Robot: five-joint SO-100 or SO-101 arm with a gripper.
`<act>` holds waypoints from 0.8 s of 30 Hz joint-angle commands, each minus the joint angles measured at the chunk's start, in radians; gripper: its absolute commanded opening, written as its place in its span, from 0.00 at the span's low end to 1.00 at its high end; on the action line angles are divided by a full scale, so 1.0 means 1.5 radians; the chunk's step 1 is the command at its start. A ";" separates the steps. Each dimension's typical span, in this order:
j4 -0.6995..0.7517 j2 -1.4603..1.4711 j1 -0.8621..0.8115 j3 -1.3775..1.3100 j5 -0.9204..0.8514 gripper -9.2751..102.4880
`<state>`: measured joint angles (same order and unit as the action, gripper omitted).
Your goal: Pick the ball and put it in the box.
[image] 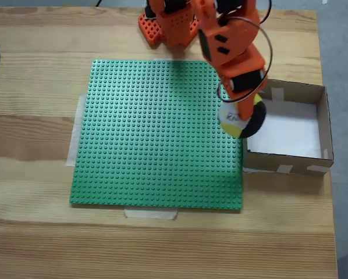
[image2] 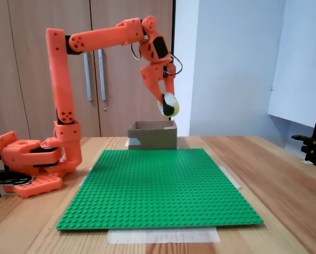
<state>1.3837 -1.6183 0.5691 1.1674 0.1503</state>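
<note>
While raised, orange tool [image2: 167, 98] pinching soft patched ball [image2: 170, 106], above square cardboard box [image2: 152, 135]

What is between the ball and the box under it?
Just empty air. In a fixed view the ball, pinched in the gripper, hangs above the box with nothing between them.

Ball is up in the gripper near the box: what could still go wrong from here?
1. In a fixed view from above, the ball hangs over the box wall nearest the green baseplate, not its white bottom. Released now, it might hit the rim and bounce out.
2. In the other fixed view the ball is well above the box; a drop from there could rebound out of the shallow box.
3. The gripper holds it by the upper part, so it may slip early.
</note>
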 commanded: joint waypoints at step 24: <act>-0.049 -0.001 0.154 -0.011 0.016 0.08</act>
<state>1.3269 -1.6091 0.7731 1.1612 0.1672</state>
